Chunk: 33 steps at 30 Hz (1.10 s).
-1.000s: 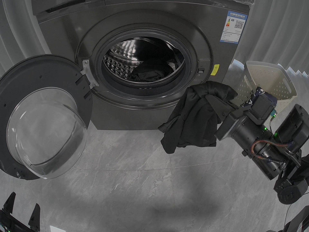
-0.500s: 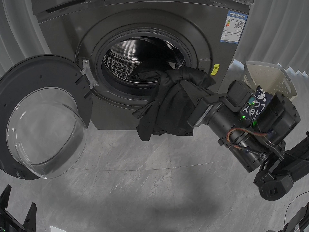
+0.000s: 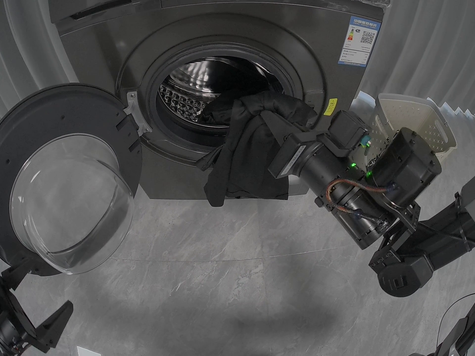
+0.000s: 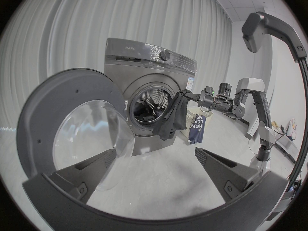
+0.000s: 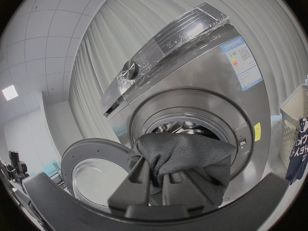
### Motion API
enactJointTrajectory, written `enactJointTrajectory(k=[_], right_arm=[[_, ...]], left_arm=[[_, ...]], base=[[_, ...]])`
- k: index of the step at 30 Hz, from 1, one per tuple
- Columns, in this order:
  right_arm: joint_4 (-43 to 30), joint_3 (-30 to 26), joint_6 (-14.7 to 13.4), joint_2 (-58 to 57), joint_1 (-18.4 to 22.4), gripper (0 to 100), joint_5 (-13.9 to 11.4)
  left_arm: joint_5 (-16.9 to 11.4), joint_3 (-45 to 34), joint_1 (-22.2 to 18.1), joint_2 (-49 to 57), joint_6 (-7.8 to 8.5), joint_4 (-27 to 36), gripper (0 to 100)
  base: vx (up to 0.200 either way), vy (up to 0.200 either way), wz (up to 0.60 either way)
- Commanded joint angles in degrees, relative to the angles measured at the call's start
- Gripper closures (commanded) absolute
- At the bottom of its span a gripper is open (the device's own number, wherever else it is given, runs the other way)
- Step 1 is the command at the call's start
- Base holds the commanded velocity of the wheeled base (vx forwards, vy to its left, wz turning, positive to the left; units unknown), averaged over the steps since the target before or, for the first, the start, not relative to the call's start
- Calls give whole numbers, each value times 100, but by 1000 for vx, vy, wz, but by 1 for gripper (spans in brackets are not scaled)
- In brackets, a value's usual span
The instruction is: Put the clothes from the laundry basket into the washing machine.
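While the left gripper point(image 4: 155, 149) hangs with fingers spread, the right gripper point(image 5: 157, 174) clamps the crumpled black garment point(image 3: 252, 149) high, likely to clear the grey washing machine point(image 3: 99, 50) rim.

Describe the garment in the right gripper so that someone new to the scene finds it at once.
Find the washing machine with its door swung open. At the mouth of the drum the right gripper is shut on a black garment. Unlike the dark clothing lying inside the drum and the navy printed garment on the laundry basket, it hangs from the gripper.
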<state>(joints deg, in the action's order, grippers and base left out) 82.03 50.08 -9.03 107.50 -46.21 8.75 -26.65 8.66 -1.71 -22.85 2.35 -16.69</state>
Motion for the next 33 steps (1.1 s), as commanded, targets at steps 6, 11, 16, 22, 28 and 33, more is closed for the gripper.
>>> enactJointTrajectory(k=[6, 11, 16, 22, 28, 33], right_arm=[[-135, 301, -107, 131, 113, 100, -5], [-152, 424, -107, 131, 148, 100, -5], [-240, 433, -116, 87, 139, 100, -5], [-319, 564, -116, 149, 139, 100, 12], [-495, 942, -125, 386, 60, 100, 4], [-732, 1232, -301, 386, -10, 100, 4]], left_arm=[[-297, 286, 795, -3279, 143, -1882, 0], [-288, 479, 1296, -4263, 169, -2541, 0], [-244, 699, 1480, -4843, 169, -2761, 0], [19, 1112, 2113, -5599, 99, -3191, 0], [151, 1534, 2473, -6276, 64, -3235, 0], [151, 1798, 2667, -6724, -24, -3402, 0]], base=[[0, 0, 0], [0, 0, 0], [0, 0, 0], [0, 0, 0], [0, 0, 0], [0, 0, 0]])
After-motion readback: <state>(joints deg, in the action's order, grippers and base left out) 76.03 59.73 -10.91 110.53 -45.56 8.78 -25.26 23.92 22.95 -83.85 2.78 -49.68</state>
